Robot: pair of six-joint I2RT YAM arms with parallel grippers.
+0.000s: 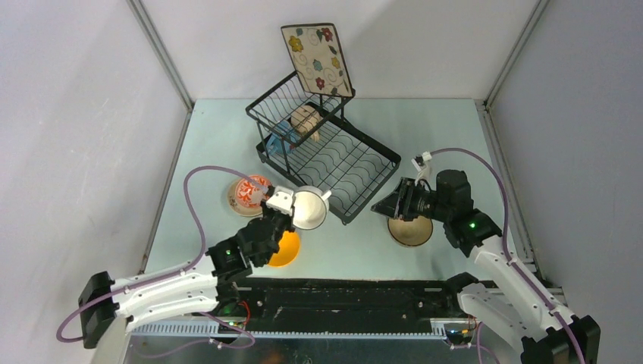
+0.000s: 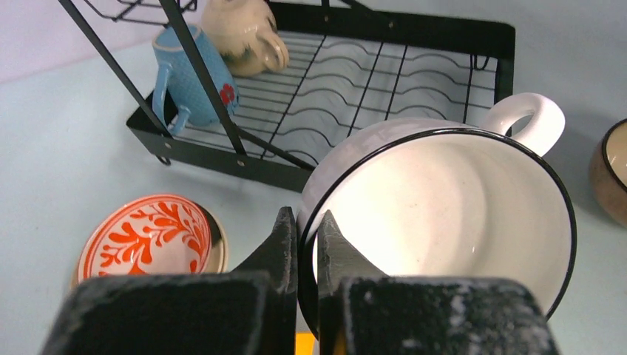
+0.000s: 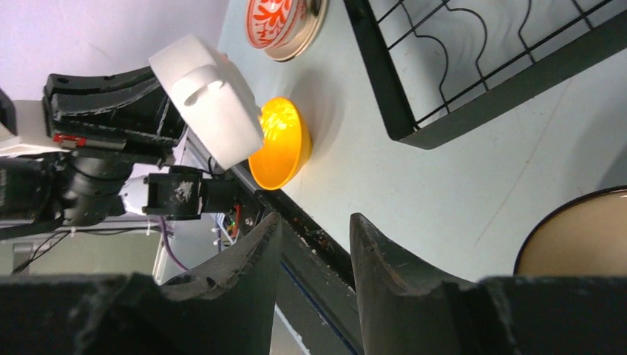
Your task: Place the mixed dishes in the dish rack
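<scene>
- Your left claw [image 2: 307, 229] is pinching the near rim of the white mug [image 2: 444, 214], one finger inside and one outside
- The mug hangs tilted, mouth toward the wrist camera, apparently lifted off the worktop [image 1: 220, 144], just near-left of the rack [image 1: 352, 167]
- I judge that the rim grip is there so you can stand the mug on edge between the wavy tray wires
- Your right claw [image 3: 314, 229] is spread and holds nothing, hovering just beside the tan bowl [image 1: 410, 230], which sits right of the rack, so it looks staged for that bowl
- The blue mug [image 2: 194, 78] and beige mug [image 2: 244, 33] already lie at the rack's far-left end, and the plate [image 1: 317, 59] stands upright at its far edge
- The red bowl [image 1: 249, 193] waits on the worktop left of the rack, and the orange bowl [image 1: 286, 249] is nearer, under your left arm
- The worktop is smooth, pale blue-green, and plain grey walls close it in on three sides
</scene>
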